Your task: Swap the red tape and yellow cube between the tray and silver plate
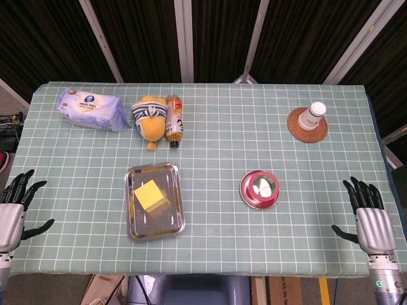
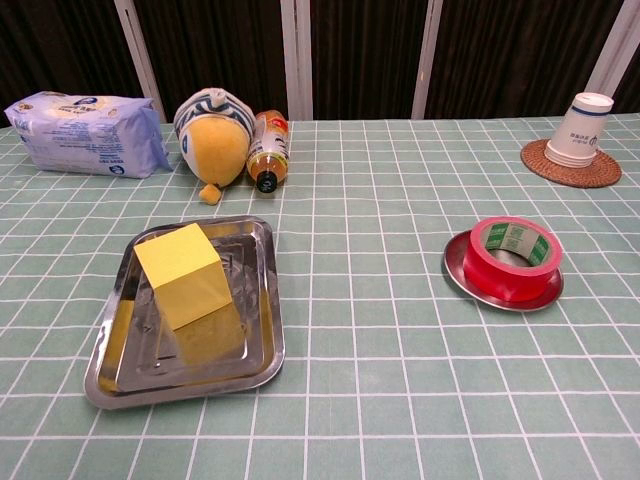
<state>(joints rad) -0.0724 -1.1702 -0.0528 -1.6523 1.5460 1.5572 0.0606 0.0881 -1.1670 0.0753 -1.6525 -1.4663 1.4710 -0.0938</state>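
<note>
A glossy yellow cube (image 2: 184, 274) with sharp edges rests inside a rectangular, mirror-finished steel tray (image 2: 259, 340) at the left-centre of the tabletop (image 1: 222, 152), which is covered by a green cloth with a white grid; the cube's colour reflects in the tray floor. To the right, well apart from the tray, a roll of red adhesive tape (image 2: 513, 259) with a pale printed inner core lies flat on a small round silver plate (image 2: 458, 272), whose rim shows around the roll. Along the far edge stand a blue-and-white soft packet of wipes (image 1: 91, 108), a yellow plush toy with a striped cap (image 1: 150, 115), and an amber bottle (image 1: 174, 119) lying on its side just beside the toy. At far right a white paper cup (image 1: 313, 115) sits upside down on a round woven coaster (image 1: 296, 127). The left hand (image 1: 14, 210) and right hand (image 1: 371, 216) hover at the near corners, fingers spread, holding nothing
</note>
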